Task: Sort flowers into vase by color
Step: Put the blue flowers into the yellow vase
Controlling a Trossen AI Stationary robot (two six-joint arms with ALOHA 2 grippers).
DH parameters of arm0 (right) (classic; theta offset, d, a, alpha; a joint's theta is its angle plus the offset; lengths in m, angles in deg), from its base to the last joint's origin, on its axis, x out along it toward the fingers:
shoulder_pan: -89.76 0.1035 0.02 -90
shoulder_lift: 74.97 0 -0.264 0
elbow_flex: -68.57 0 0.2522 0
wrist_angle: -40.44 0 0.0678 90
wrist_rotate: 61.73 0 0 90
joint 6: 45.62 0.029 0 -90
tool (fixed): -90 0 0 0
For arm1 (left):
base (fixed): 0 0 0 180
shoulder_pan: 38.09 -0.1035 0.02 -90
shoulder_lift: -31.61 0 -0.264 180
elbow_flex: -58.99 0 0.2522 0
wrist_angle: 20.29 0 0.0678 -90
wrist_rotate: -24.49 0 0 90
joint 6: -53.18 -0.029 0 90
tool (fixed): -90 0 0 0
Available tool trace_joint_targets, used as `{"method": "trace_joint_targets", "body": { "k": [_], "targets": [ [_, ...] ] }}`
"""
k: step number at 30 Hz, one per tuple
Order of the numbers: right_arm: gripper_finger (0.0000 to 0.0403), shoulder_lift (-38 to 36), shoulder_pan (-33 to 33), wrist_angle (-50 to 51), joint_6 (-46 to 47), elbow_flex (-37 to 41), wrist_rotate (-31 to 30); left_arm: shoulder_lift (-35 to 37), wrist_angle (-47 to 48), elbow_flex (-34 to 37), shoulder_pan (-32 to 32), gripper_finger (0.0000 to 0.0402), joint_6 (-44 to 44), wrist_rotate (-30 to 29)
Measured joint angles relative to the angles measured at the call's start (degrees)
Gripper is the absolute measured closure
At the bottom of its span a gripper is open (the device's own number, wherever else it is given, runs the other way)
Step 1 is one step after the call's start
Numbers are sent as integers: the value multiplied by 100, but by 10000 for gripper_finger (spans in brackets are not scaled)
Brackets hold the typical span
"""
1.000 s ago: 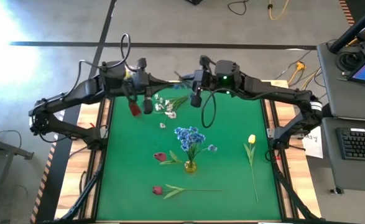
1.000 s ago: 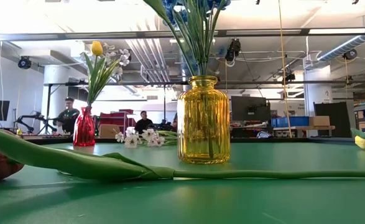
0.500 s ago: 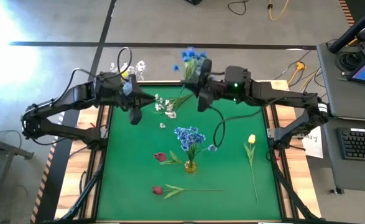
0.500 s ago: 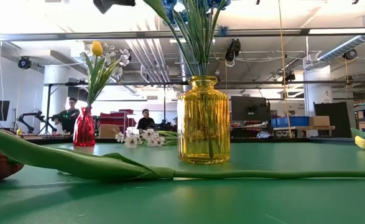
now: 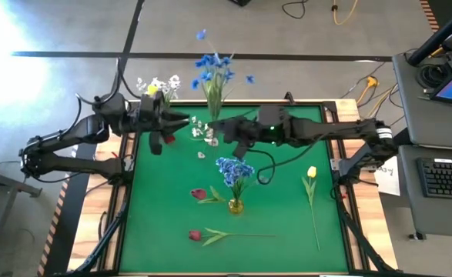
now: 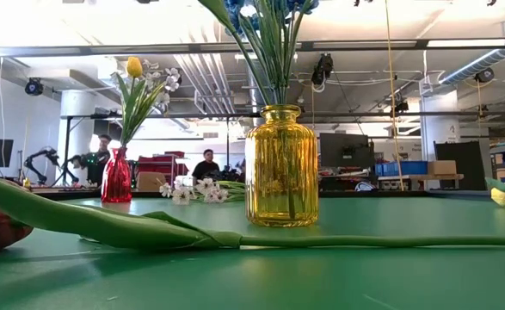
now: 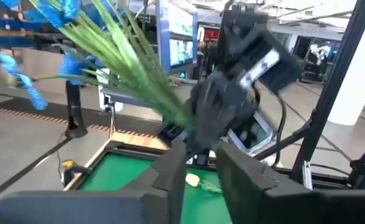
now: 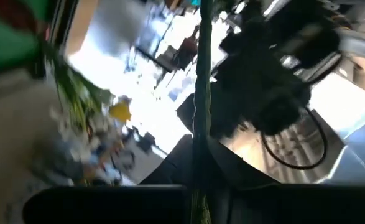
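Note:
My right gripper (image 5: 213, 126) is shut on a bunch of blue flowers (image 5: 210, 68), held up over the table's far middle. My left gripper (image 5: 187, 121) stands open just left of it, pointing at it, with nothing between its fingers (image 7: 201, 158). A yellow vase (image 5: 235, 205) at mid-table holds more blue flowers (image 5: 235, 169). A red vase (image 6: 117, 179) at the far left holds white blossoms and a yellow tulip (image 5: 156, 85). Loose white blossoms (image 5: 204, 132), two red-pink tulips (image 5: 199, 194) (image 5: 195, 235) and a yellow tulip (image 5: 311, 172) lie on the green mat. My right gripper pinches the bunch's green stems (image 8: 200, 149) between its two fingers, at their lower end (image 5: 212, 115). The fingers come level from the table's right and lie across the stems. The bunch stands roughly upright, blooms on top, lifted clear of the mat.
The red vase's tall flowers stand close to my left arm. The yellow vase's blooms rise below the held bunch in the high view. A desk with a keyboard (image 5: 447, 177) stands right of the table. People (image 6: 93, 159) sit in the room beyond. The mat's near left is bare.
My right gripper has gone toward the table's near edge and rolled over. The blue bunch has swung up with it, and its blooms now stand high above the gripper. My left arm has drawn back toward the table's left edge, and its gripper now points level at the bunch.

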Motion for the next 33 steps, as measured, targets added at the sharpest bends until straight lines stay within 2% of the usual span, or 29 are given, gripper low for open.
{"method": "trace_joint_targets", "body": {
  "k": [4,9,16,27,30,33],
  "targets": [
    [390,272,86,-688,-715,2,-408,-117,12,0,-4,271,0,-58],
    [390,433,146,-862,-1407,2,-441,-410,-53,-19,-6,209,-121,-61],
    [390,386,155,-885,-1379,2,-449,-896,-245,-541,-34,157,-315,-82],
    [390,337,179,-878,-1346,2,-447,-1971,421,-1815,-89,153,-447,-206],
    [390,345,188,-873,-1339,2,-448,-2075,425,-1940,-89,174,-479,-206],
    [390,328,204,-901,-1089,2,-441,-2063,416,-1969,-89,217,-481,-204]
  ]
}}
